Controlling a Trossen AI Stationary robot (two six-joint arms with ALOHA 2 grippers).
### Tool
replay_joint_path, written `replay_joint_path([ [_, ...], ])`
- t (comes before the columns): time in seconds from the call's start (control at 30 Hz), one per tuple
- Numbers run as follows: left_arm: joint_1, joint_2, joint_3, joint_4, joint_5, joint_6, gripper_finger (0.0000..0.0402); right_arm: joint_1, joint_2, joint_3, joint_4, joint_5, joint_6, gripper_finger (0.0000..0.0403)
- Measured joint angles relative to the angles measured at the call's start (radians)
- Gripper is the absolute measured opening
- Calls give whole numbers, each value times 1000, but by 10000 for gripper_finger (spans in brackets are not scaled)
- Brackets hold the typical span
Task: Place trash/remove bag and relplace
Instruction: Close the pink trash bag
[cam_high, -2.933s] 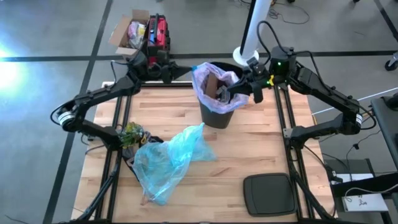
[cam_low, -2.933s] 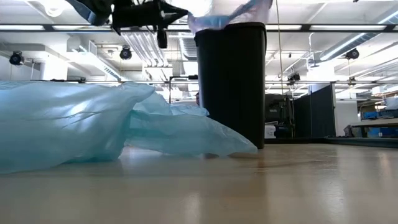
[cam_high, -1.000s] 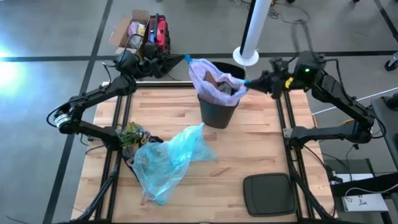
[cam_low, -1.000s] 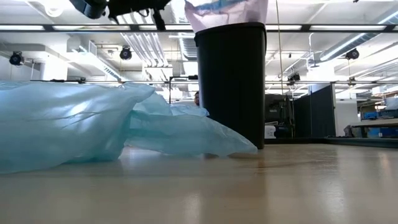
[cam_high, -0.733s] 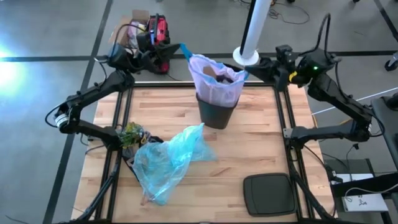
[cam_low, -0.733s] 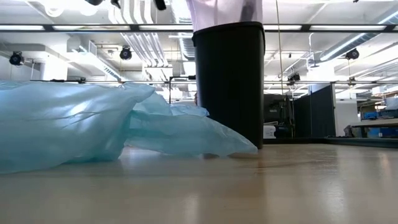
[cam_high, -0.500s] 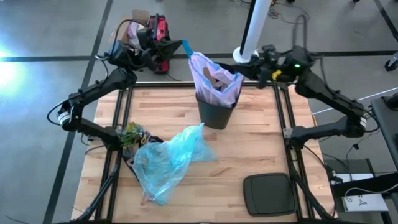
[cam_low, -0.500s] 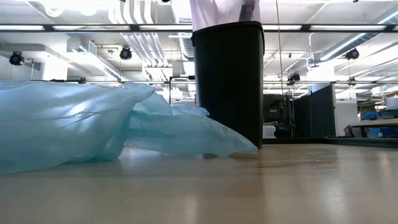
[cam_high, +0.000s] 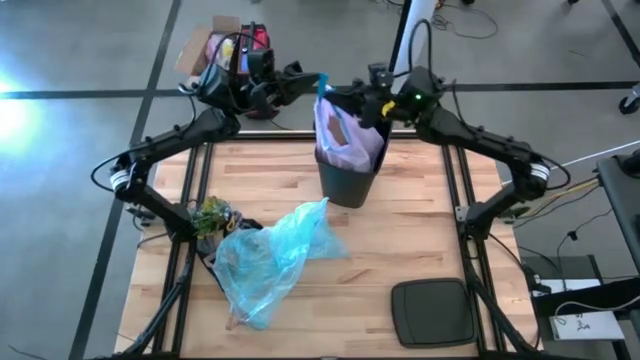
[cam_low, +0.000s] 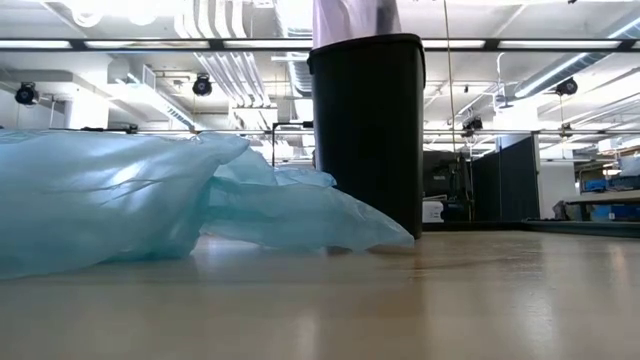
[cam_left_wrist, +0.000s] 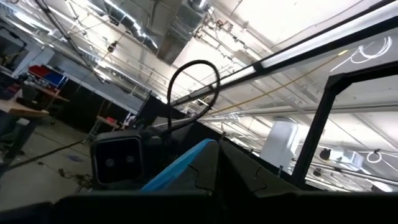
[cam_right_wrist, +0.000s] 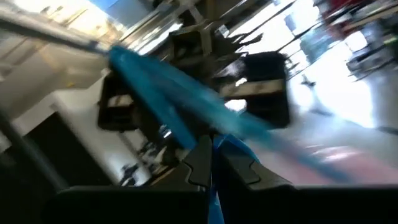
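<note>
The pale pink-lavender bag (cam_high: 347, 138) stands in the black bin (cam_high: 350, 182) at the table's far middle, its mouth drawn together above the rim. Brown paper trash (cam_high: 339, 131) shows inside it. My left gripper (cam_high: 311, 80) is above the bin's far-left side, shut on a blue drawstring (cam_high: 322, 86). My right gripper (cam_high: 360, 102) is close by on the right, shut on the other drawstring. The low view shows the bin (cam_low: 367, 130) standing on the table and the bag's neck (cam_low: 349, 16) rising out of it. My left gripper pinches the blue drawstring (cam_left_wrist: 181, 165) between its two fingers, coming level from the table's left, high over the bin. The string runs down to the bag's gathered mouth. My right gripper pinches the other blue drawstring (cam_right_wrist: 205, 126) between its shut fingers (cam_right_wrist: 200, 163), coming level from the right. The bag hangs below both holds with its lower part inside the bin.
A light blue plastic bag (cam_high: 270, 252) lies spread on the near-left of the table, a green-yellow bundle (cam_high: 210, 214) beside it. A dark flat lid (cam_high: 432, 311) lies near right. A cardboard box (cam_high: 213, 46) and a white pole (cam_high: 411, 38) stand beyond the far edge.
Both grippers have risen and moved toward each other above the bin, the left going right and the right going left, the left staying shut on its drawstring and the right closing on the other. The bag's mouth, wide open before, is now pulled narrow and drawn up higher out of the bin.
</note>
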Motion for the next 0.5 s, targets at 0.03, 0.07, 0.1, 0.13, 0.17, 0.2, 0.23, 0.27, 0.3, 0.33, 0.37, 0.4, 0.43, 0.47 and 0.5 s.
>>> replay_joint_path([
  [0.03, -4, 5, 4, 0, -1, 0, 0, 2, 14, 16, -1, -15, 4, 0],
  [0.07, -7, 9, 8, 0, -1, -1, 0, 3, 25, 30, -3, -18, 12, 0],
  [0.1, -8, 12, 13, -3, -2, -1, 0, 2, 37, 43, -8, -19, 22, 0],
  [0.13, -10, 13, 18, -7, -2, -2, 0, 1, 48, 54, -15, -17, 26, 0],
  [0.17, -12, 13, 22, -5, -2, -2, 0, 0, 57, 61, -23, -15, 27, 0],
  [0.2, -16, 13, 26, -3, -2, -1, 0, -1, 65, 63, -31, -12, 27, 0],
  [0.23, -19, 12, 31, 1, -2, -1, 0, -2, 75, 67, -33, -10, 29, 0],
  [0.27, -19, 12, 34, 1, -2, -2, 0, -1, 82, 70, -45, -10, 31, 0],
  [0.3, -19, 12, 37, 2, -2, -2, 0, 0, 88, 70, -71, -1, 34, 0],
  [0.33, -22, 12, 39, 4, -2, -2, 0, 2, 92, 71, -105, 16, 34, 0],
  [0.37, -23, 12, 41, 9, -2, -2, 0, 2, 94, 71, -149, 35, 32, 0],
  [0.4, -23, 12, 47, 8, -2, -5, 0, 2, 99, 71, -193, 54, 20, 0],
  [0.43, -23, 12, 53, 10, -2, -5, 0, 1, 102, 71, -228, 71, 4, 0],
  [0.47, -23, 11, 61, 13, -2, -5, 0, 0, 103, 70, -275, 81, -9, 0],
  [0.5, -24, 8, 70, 17, -2, -5, 0, 0, 106, 70, -305, 83, -20, 0],
])
